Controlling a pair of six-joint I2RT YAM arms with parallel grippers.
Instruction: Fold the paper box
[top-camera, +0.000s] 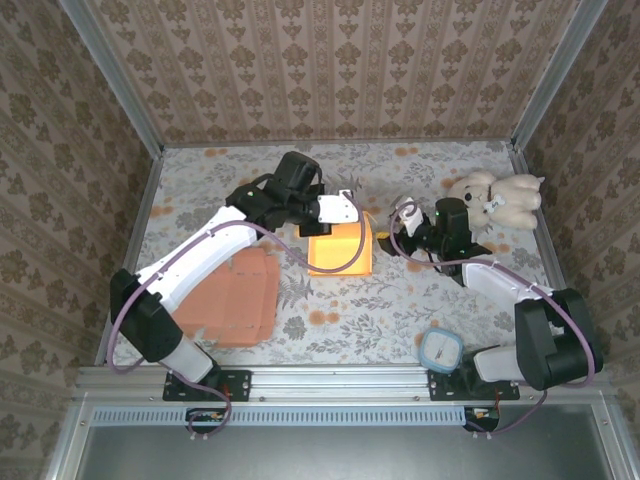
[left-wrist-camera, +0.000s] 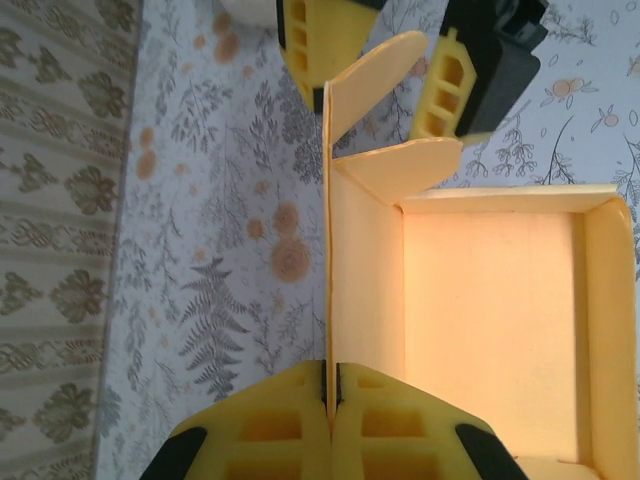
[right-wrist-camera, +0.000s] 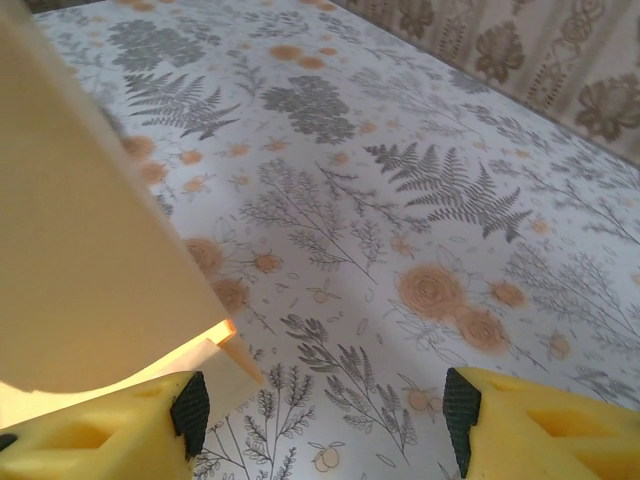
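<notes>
Left wrist footage shows the left gripper (left-wrist-camera: 330, 405) clamped fully shut on one upright side wall of the paper box (left-wrist-camera: 500, 330), evidently so that the half-formed box is steadied while its end is worked. The box is stood open-topped near the middle of the table (top-camera: 400, 300). The right gripper (left-wrist-camera: 385, 65) is held with its fingers apart beside a rounded flap (left-wrist-camera: 372, 80) at that wall's far end. Nothing is gripped by it, and the placing is judged a preparation for folding the flap inward. A second, flat blank (top-camera: 235, 295) is laid toward the left edge and a plush toy (top-camera: 495, 200) near the far right corner. No brand, label or writing can be read.
</notes>
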